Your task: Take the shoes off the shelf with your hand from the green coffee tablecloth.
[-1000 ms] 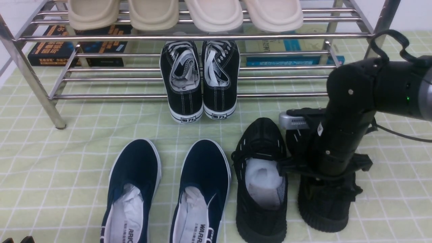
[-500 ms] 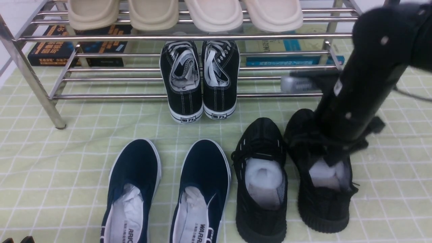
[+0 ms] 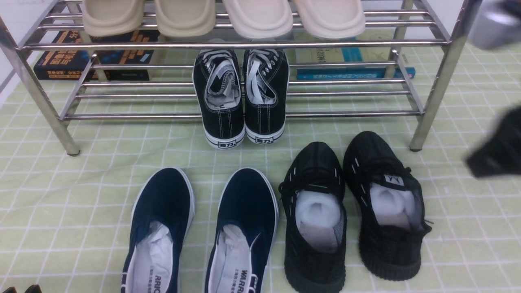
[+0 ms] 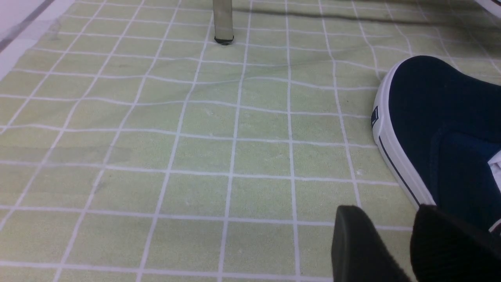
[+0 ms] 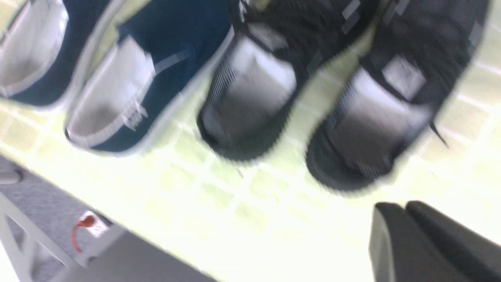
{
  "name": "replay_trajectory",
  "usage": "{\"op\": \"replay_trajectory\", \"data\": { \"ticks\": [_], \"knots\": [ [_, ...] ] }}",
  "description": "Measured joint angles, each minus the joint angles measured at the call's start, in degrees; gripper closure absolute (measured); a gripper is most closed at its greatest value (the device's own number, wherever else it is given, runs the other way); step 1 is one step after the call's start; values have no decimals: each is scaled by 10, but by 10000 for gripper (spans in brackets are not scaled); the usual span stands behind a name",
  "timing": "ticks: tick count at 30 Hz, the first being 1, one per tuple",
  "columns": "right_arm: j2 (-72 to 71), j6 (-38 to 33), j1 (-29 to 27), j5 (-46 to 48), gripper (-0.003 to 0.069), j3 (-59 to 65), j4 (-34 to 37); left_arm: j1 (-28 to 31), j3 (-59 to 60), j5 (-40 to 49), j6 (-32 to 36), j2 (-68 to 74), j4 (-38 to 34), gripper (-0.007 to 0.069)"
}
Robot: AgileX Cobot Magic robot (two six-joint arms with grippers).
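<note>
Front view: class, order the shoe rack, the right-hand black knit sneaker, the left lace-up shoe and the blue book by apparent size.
1. shoe rack, spanning almost the whole width.
2. black knit sneaker.
3. lace-up shoe, though it sits farther back, so true size is unsure.
4. blue book, only a strip showing.

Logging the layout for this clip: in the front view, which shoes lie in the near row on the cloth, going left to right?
Left navy slip-on → right navy slip-on → left black knit sneaker → right black knit sneaker, all on the green checked cloth in front of the shelf.
</note>
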Motion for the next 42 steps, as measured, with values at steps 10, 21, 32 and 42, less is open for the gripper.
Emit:
{"op": "replay_trajectory", "data": {
  "ticks": [10,21,32,42],
  "knots": [
    [-273,-1,0,-429,674,370,0,0,0,0,0,0,0,383],
    [-327,-1,0,-658,672,524,15,0,0,0,0,0,0,383],
    [-327,-3,0,-649,666,538,8,0,0,0,0,0,0,383],
    [-336,-3,-1,-644,659,538,8,0,0,0,0,0,0,383]
  ]
}}
